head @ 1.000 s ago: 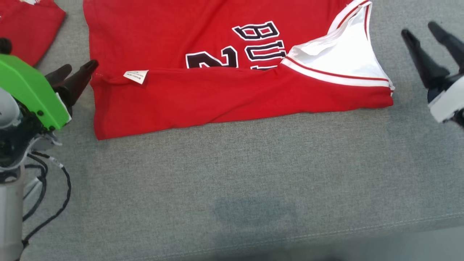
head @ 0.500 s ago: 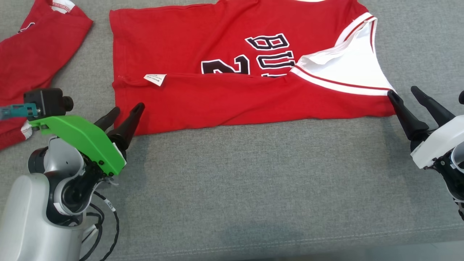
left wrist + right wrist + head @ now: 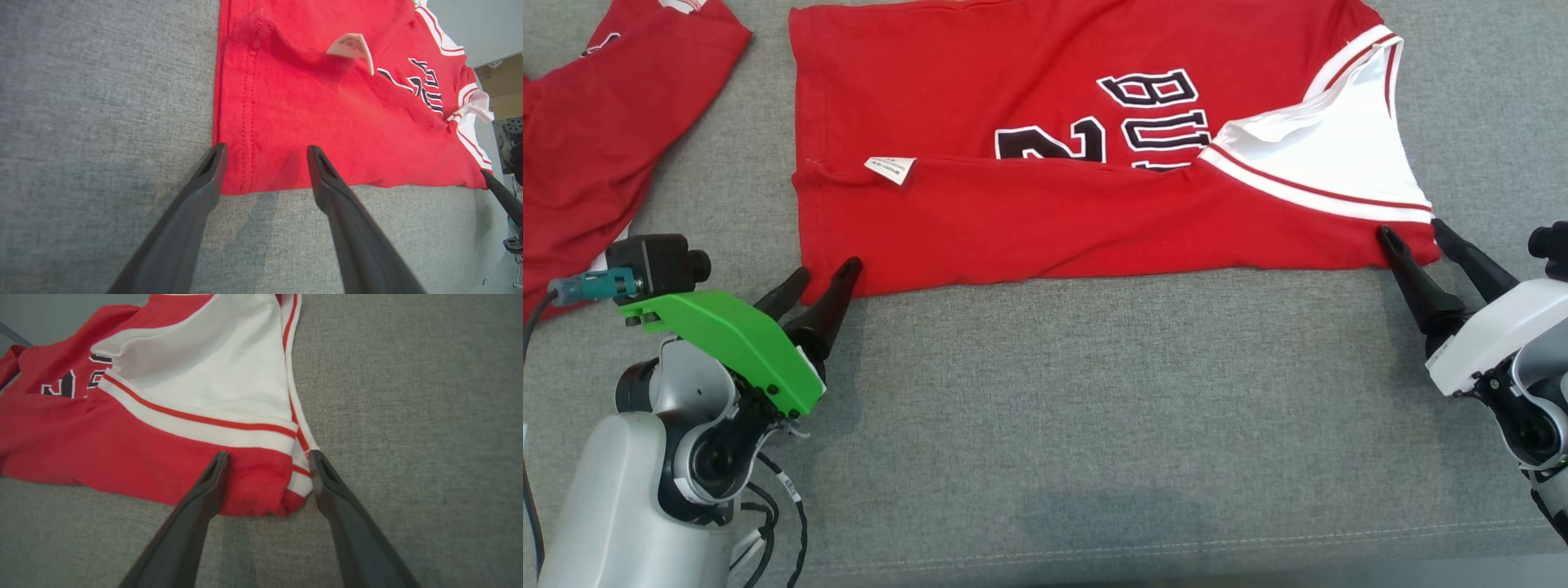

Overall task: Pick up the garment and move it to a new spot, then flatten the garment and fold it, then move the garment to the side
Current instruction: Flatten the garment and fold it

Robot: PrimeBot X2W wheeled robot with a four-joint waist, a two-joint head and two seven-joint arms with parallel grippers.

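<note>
The garment [image 3: 1045, 220] is a red basketball jersey with black lettering and white trim, lying on the grey cloth surface with its near long edge folded over. A white care label [image 3: 889, 169] sticks out near its left end. My left gripper [image 3: 827, 273] stands open at the jersey's near-left corner [image 3: 261, 163], fingers straddling that corner. My right gripper [image 3: 1413, 230] stands open at the near-right corner [image 3: 265, 486], one finger each side of the white-trimmed armhole end. Neither holds cloth.
A second red garment [image 3: 596, 139] lies at the far left, beyond my left arm. The grey cloth surface [image 3: 1094, 408] stretches toward me, with a stitched seam near its front edge. Cables hang beside my left forearm [image 3: 768, 506].
The head camera has shifted, so the whole picture moved. Both grippers have come in from beside the jersey's ends to its two near corners, staying open.
</note>
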